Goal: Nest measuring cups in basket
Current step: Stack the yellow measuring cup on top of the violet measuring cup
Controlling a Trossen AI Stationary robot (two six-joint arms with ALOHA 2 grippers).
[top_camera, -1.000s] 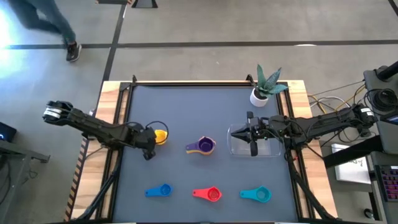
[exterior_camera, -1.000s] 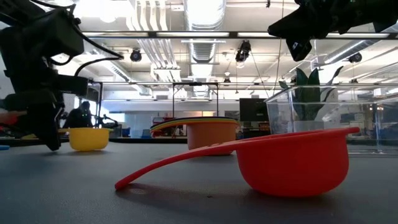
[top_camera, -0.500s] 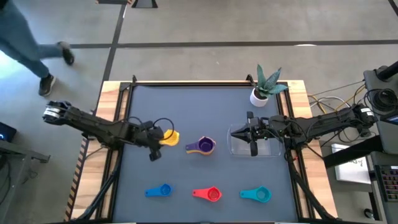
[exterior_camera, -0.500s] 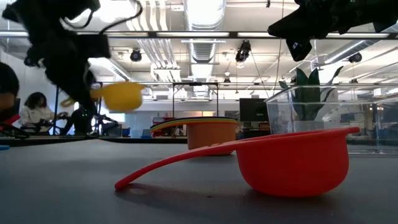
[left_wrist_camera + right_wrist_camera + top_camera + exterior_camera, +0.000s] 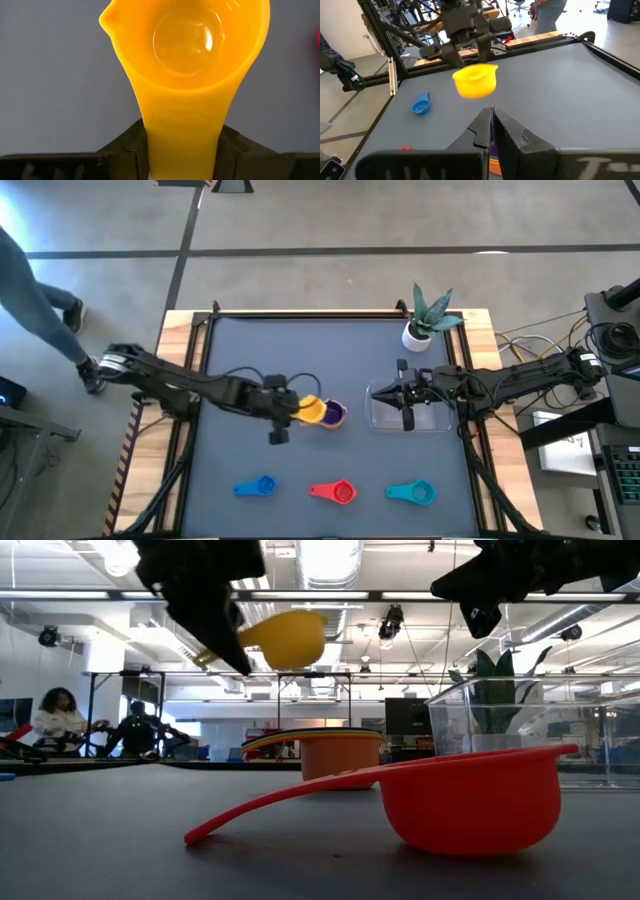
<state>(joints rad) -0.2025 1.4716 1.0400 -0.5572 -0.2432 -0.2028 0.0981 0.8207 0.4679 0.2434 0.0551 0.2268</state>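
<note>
While the left gripper point(image 5: 285, 408), pinching the yellow cup point(image 5: 309, 409) by its handle, hangs over the purple-topped stack point(image 5: 331, 414), the blue cup point(image 5: 258, 487), red cup point(image 5: 337, 492) and teal cup point(image 5: 415, 493) lie loose, and the right gripper point(image 5: 405, 421), fingers pressed together, waits above the clear basket point(image 5: 437, 423), so nesting looks about half done.

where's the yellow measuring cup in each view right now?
High view: the small round yellow plastic measuring cup sits mid-table, over the purple-topped cup stack, held by the left pincer.
Low view: upper centre, in the air above that stack.
Left wrist view: fills the frame, handle clamped.
Right wrist view: centre, airborne.
Shared landmark: the left pincer on its handle.
</note>
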